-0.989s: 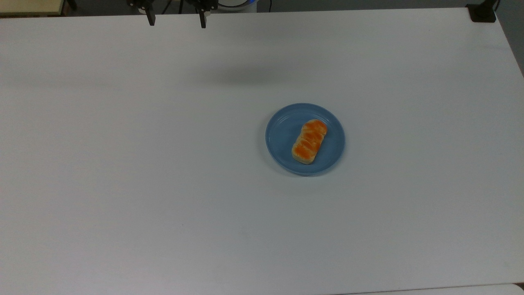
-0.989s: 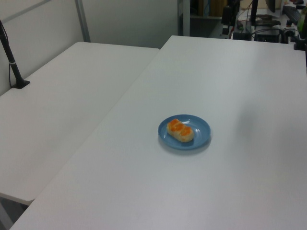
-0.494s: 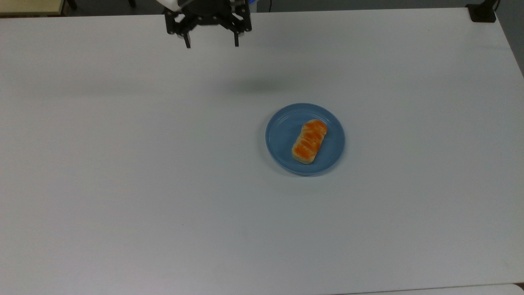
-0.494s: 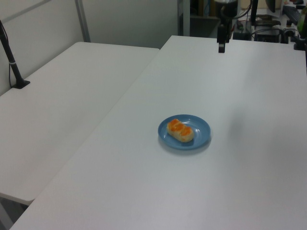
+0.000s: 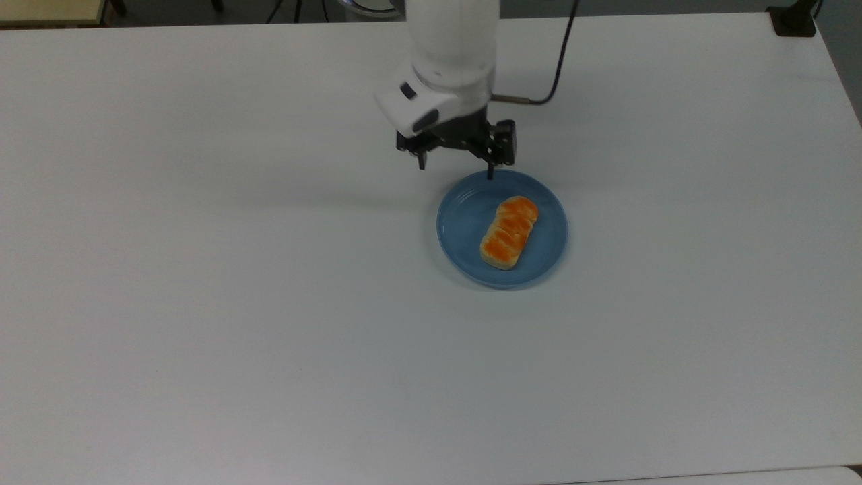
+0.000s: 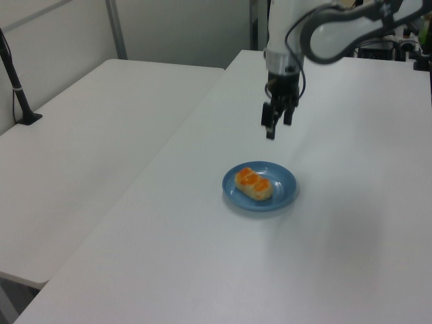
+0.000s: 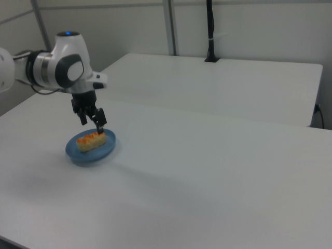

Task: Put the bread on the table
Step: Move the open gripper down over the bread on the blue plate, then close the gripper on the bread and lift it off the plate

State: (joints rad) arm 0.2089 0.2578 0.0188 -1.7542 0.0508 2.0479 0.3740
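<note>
The bread (image 5: 509, 232), an oblong loaf with an orange-brown top, lies on a round blue plate (image 5: 463, 229) right of the middle of the white table (image 5: 202, 283). My gripper (image 5: 456, 170) hangs open and holds nothing, just above the plate's upper-left rim in the top view. In the left view the gripper (image 6: 277, 127) is above and behind the bread (image 6: 254, 184) and the plate (image 6: 284, 186). In the right view the gripper (image 7: 91, 126) hovers close over the bread (image 7: 91, 140), with one fingertip near the loaf's right end and no visible contact.
A second white table (image 6: 88, 135) adjoins along the left view's left, with a black post (image 6: 16, 86) clamped to it. Another black clamp (image 5: 793, 20) sits at the top view's upper right corner. The arm's cable (image 5: 559, 60) trails behind the wrist.
The arm has swept from the top view's upper edge down and to the right, ending beside the plate. Its fingers stay open. The bread and plate have not moved.
</note>
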